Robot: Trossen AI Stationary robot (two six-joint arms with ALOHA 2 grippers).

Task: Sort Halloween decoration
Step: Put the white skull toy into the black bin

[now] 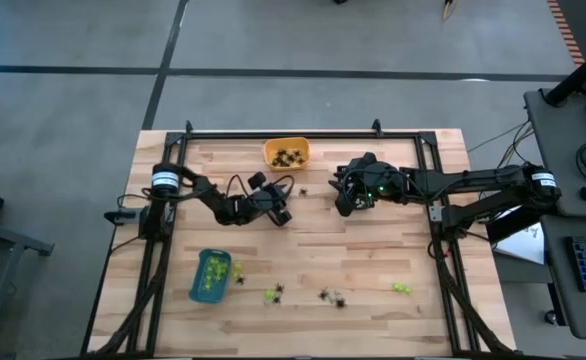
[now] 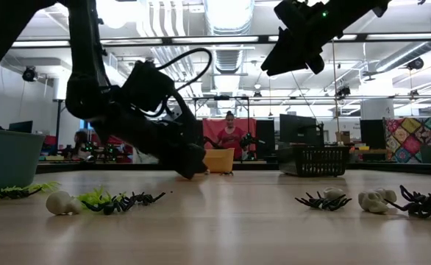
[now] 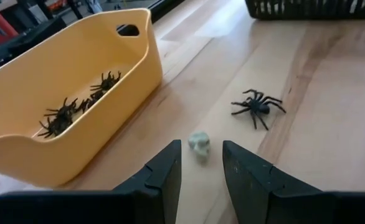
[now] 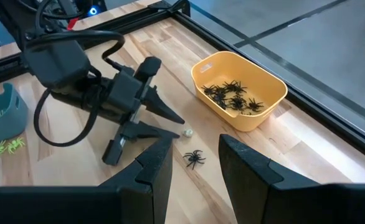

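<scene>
A tiny whitish skull trinket (image 3: 199,145) lies on the wood just ahead of my open left gripper (image 3: 202,148), whose fingertips stand on either side of it without touching. A black spider (image 3: 257,106) lies a little beyond, beside the orange tray (image 3: 76,81) that holds several black spiders. The left gripper (image 1: 281,213) is low over the table's middle. My open right gripper (image 1: 345,200) hovers high to its right, holding nothing. More green, black and whitish trinkets (image 1: 331,296) lie scattered near the near edge.
The blue tray (image 1: 211,276) holds green trinkets at the near left, with a few more beside it (image 1: 238,270). A black basket (image 2: 315,159) stands toward the far edge, right of the orange tray (image 2: 219,160). A person (image 2: 230,135) is in the room behind.
</scene>
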